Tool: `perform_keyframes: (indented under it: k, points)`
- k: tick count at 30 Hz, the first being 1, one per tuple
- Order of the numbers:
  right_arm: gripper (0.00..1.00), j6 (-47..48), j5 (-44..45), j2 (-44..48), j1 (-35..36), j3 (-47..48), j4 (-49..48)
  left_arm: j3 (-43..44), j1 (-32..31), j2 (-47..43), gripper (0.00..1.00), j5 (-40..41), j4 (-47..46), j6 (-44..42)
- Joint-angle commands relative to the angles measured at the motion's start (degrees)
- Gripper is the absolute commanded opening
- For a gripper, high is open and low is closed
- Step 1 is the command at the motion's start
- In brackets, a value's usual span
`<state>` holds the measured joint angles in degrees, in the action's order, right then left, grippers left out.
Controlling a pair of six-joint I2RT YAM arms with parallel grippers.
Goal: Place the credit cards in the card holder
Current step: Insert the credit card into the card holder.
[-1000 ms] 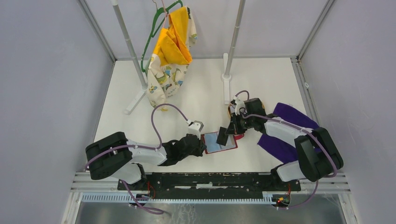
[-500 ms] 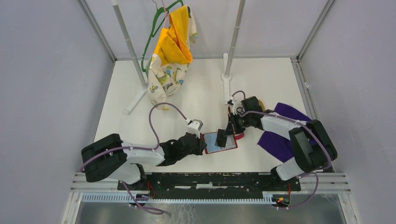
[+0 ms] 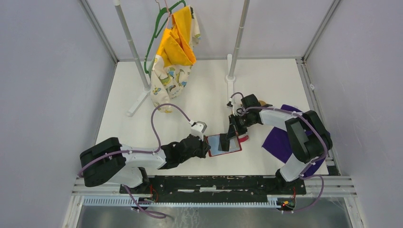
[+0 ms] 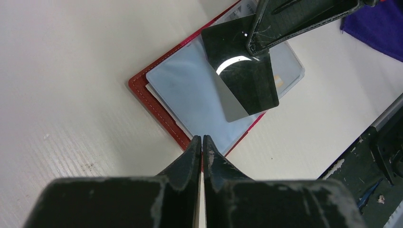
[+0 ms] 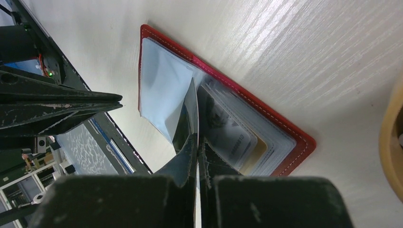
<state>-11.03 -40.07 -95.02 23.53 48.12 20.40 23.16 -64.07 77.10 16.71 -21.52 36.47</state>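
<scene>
Dark-red card holder [image 4: 185, 95], glossy black card [image 4: 242, 76], off-white worktop [image 3: 204, 95].
Pale stitching rims the holder, and its sleeves are bluish-white; the left fingers [image 4: 187, 164] are scuffed black; purple cloth [image 3: 278, 142] by the right edge; yellow cloth [image 3: 178, 45] and animal-print cloth [image 3: 166, 80] at the far edge.

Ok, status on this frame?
Left gripper shut just off edge of card holder. Right gripper shut on black card, angled over the open sleeves, not yet slotted. Nothing in the way.

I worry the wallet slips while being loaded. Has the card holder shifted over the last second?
No. The card holder keeps its spot on the worktop.
</scene>
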Motion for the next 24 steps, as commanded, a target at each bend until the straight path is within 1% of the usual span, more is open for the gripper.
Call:
perform_keyframes:
  k: [1, 8, 24]
  points:
    - [0.0, 3.06, 0.4, -2.76, 0.12, 3.18, 4.72, 0.62, 0.14, 0.24, 0.1, -0.24, -3.58, -2.53]
    - [0.0, 3.83, 0.07, -4.45, 0.14, 5.68, 7.81, 0.85, 0.14, 1.42, 0.19, -0.34, -4.14, -2.84]
    - [0.0, 3.82, 0.96, -7.7, 0.9, 8.0, 9.77, 2.13, 0.14, 5.18, 0.2, -0.92, -5.56, -3.76]
